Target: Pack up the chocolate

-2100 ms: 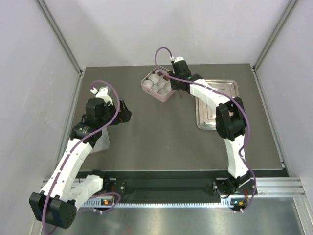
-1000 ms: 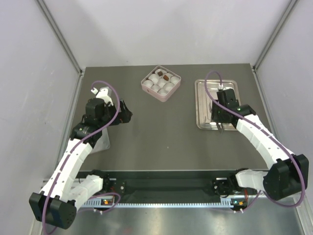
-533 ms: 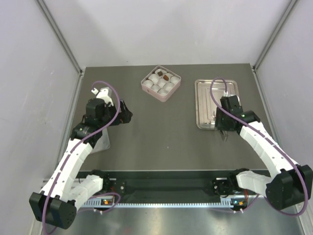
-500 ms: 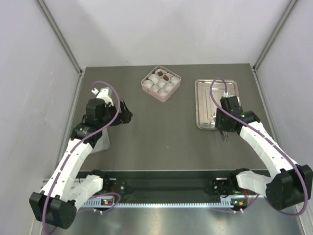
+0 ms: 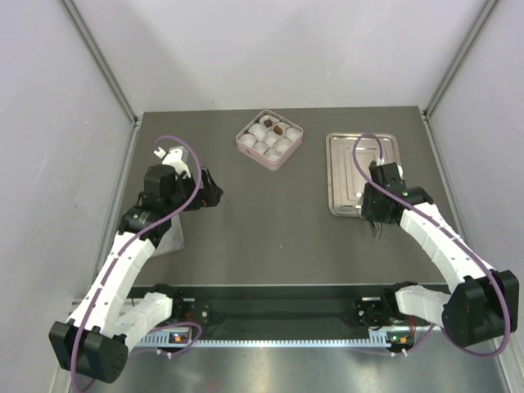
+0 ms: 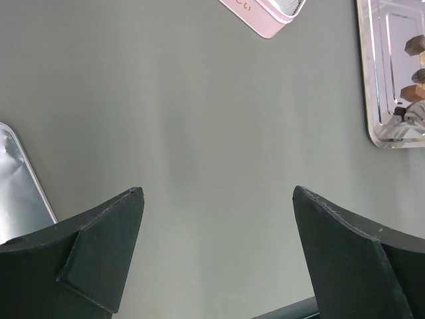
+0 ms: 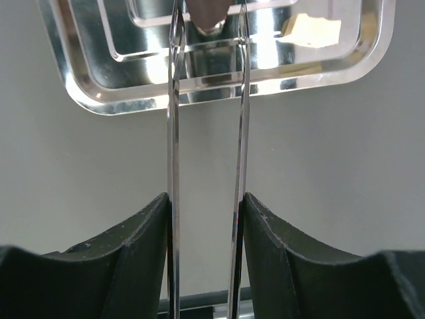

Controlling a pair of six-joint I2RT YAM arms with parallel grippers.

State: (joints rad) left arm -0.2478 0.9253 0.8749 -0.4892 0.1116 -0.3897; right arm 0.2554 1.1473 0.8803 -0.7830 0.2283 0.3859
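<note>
Right gripper [image 7: 206, 199], clamped on a pair of tweezers [image 7: 174, 100] whose tips reach over the near rim of the steel tray [image 5: 340, 176]. A brown chocolate [image 7: 207, 12] lies straight ahead between the tips; whether they pinch it cannot be told. More pieces [image 6: 413, 68] rest in the tray. The pink box [image 5: 269, 138] of paper cups [image 5: 264, 147] holds two. Left gripper [image 6: 219, 239] hangs spread wide and empty, well apart.

My two arms: white link shells, black joint housings, a purple cable looped along each. Left gripper [image 6: 216, 252]: broad matte-black wedge fingers [image 6: 99, 249]. Right gripper [image 7: 206, 100]: black finger mounts carrying thin bright metal tweezer blades. Black bases on a slotted rail.
</note>
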